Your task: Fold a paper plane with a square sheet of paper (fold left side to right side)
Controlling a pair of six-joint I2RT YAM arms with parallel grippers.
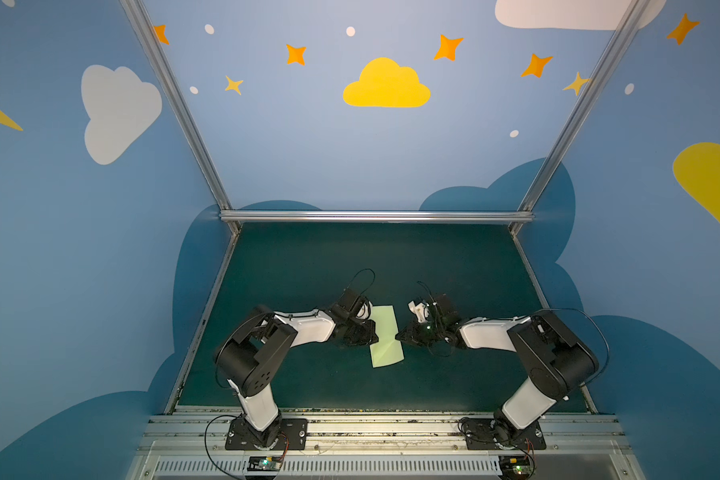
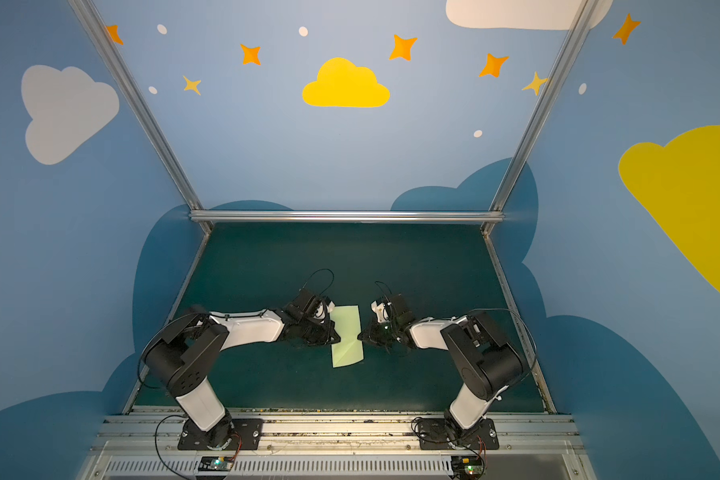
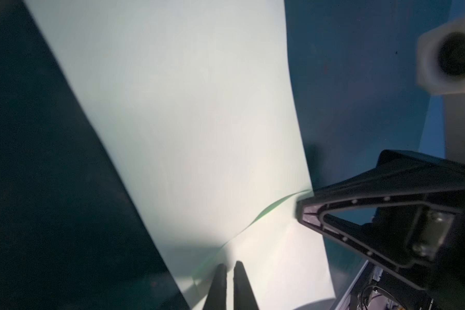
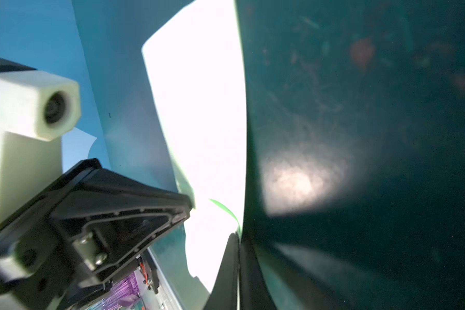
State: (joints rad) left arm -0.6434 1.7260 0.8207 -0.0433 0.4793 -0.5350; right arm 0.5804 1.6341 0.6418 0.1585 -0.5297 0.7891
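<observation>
Paper point(image 1: 385, 336): folded oblong | our left gripper point(image 3: 230, 264) all but closed, tips on it | our right gripper point(image 4: 238, 236) closed, pinching its right edge

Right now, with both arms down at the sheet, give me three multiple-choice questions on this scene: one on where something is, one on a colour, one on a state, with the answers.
1. Where does the paper lie?
A) on the mat, between the left gripper and the right gripper
B) held high in the air
C) at the mat's far edge

2. What colour is the paper?
A) red
B) pale green
C) black

3. How do the right gripper's jaws stand?
A) wide open
B) half open
C) shut

Answers:
1 A: both top views show it flat on the mat between the two tips.
2 B: it reads pale green against the dark mat.
3 C: the right wrist view shows its fingers pressed together at the paper's edge.
</observation>
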